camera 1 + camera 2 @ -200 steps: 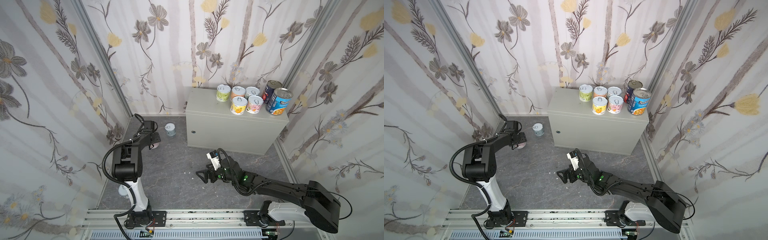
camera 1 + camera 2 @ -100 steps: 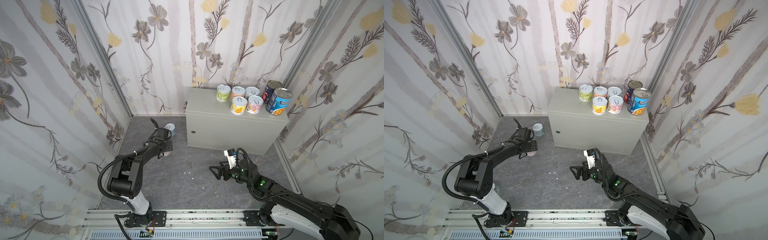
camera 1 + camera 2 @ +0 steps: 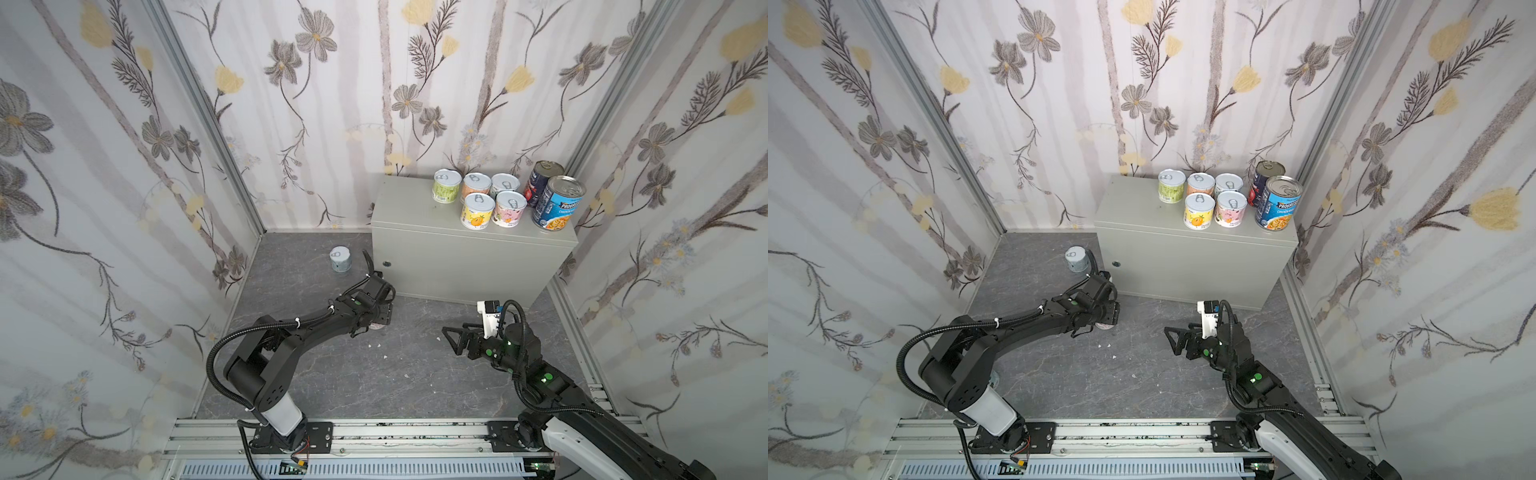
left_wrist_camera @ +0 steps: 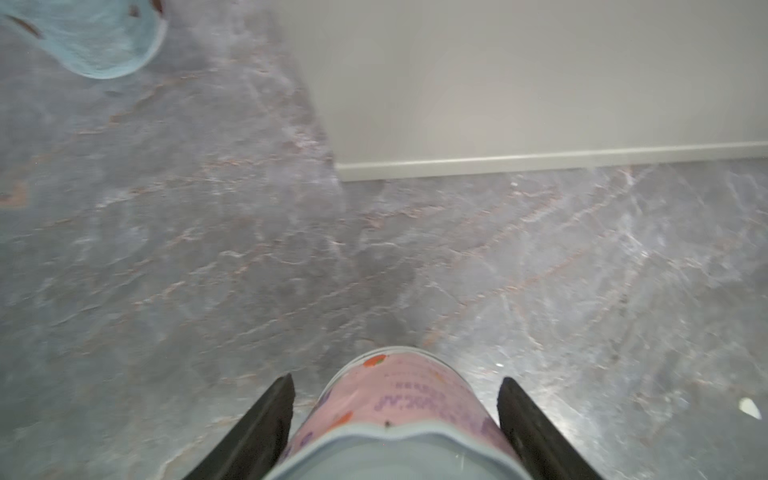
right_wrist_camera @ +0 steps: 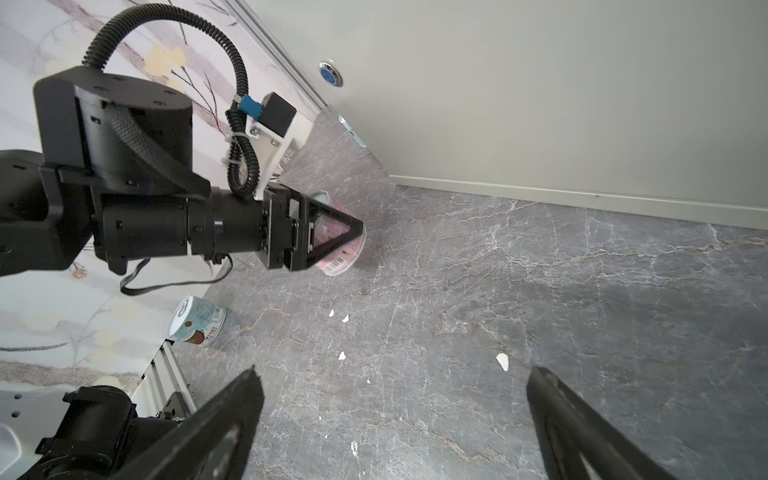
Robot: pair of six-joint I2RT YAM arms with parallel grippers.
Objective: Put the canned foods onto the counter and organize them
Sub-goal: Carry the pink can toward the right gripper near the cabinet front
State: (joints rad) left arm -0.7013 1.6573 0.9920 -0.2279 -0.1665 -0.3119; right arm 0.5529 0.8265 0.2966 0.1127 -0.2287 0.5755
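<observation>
Twin high overviews; low, close wrist views, both toward the counter [image 4: 540, 83]

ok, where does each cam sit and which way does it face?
Top views: high above the rail, looking down on counter, left arm, right arm.
Left wrist: behind left pincer, facing floor and counter base; pincer holds pink can.
Right wrist: behind open right pincer, facing left arm.
Shared: pink can in both wrist views.

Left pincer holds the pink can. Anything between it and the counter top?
No loose thing visible. The pink can in the left pincer sits low before the counter front face, so it must rise over that edge. The top is bare left of the green can.
</observation>
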